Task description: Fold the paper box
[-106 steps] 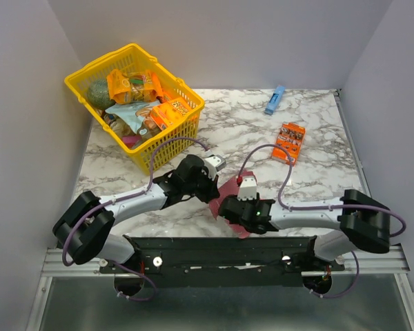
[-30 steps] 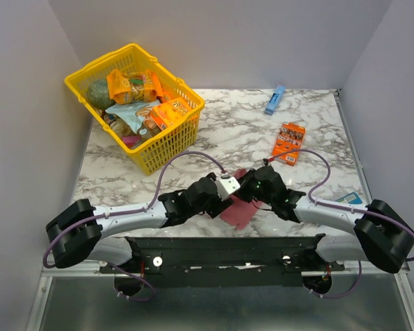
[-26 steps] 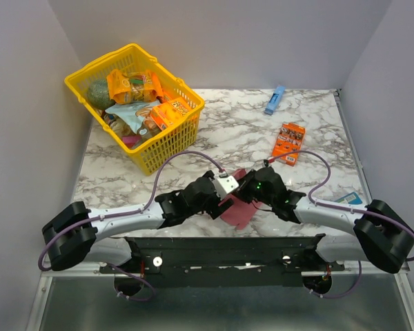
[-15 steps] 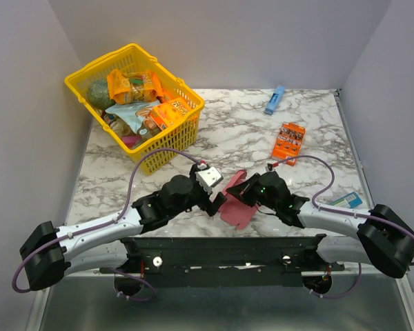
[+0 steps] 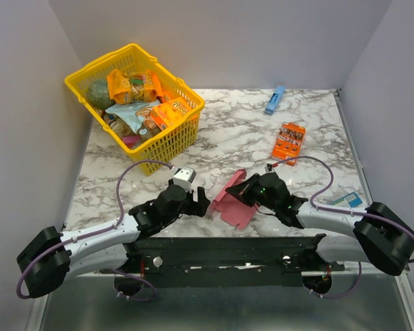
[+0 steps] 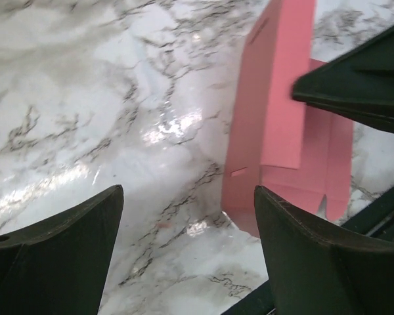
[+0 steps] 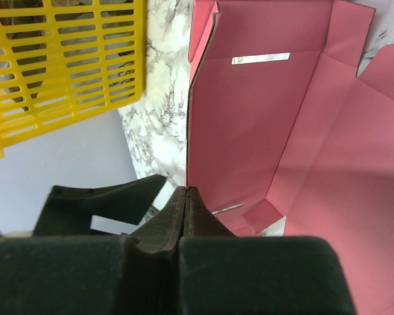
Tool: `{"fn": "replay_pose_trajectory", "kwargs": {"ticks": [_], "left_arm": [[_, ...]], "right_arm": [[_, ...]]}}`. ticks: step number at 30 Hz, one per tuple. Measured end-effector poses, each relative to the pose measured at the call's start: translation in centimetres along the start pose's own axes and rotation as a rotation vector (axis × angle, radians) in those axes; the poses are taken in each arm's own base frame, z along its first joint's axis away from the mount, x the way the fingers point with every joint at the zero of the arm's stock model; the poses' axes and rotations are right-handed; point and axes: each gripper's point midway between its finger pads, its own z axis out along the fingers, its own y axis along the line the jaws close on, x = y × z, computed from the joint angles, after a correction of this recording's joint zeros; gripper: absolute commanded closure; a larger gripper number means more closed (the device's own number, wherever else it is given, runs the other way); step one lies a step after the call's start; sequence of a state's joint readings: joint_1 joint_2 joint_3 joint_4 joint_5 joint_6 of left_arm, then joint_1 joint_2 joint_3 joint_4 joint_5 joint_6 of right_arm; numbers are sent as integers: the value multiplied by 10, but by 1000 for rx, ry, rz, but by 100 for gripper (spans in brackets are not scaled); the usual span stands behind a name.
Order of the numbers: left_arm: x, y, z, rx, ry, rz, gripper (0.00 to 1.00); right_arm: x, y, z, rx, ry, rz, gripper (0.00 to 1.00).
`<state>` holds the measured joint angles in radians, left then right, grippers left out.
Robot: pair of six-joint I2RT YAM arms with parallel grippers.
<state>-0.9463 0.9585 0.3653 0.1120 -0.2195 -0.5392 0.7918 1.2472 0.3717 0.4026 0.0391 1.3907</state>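
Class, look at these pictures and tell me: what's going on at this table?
Two robot arms are working on a pink paper box on a marble table. The right gripper is shut on the edge of one panel and holds it raised off the table. The left gripper hangs open just left of the sheet, not touching it. The box is only partly folded.

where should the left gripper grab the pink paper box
Probably the lifted panel's free long edge, coming in from the left. The paper box is thin card, that edge faces the open left gripper, and the right gripper pinches another edge.
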Motion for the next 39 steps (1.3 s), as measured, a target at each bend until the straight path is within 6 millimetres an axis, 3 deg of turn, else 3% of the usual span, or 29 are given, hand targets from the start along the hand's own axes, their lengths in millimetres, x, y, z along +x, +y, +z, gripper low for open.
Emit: {"fn": "replay_pose_trajectory", "kwargs": {"ticks": [6,14,19,28,31,32,35,39], "left_arm": [[10,27,-5,-149,-9,-131,11],[30,31,2,-152,46,-126,14],[44,21,6,-79,91,-80,17],[52,-13,13,88,105,41,23],[53,-17,17,105,99,63,28],[53,-19,18,110,96,68,35],[51,-23,21,126,75,84,44],[48,-27,23,146,41,102,44]], "right_arm": [[0,-1,0,-3,-1,1,98],[0,-2,0,-8,-3,7,99],[-1,-4,2,-9,-11,12,99],[-1,-4,3,-13,-12,24,99],[-1,-4,3,-13,-12,24,99],[-1,-4,3,-13,-12,24,99],[-1,-4,3,-13,-12,24,99],[-1,-4,3,-14,-12,25,99]]}}
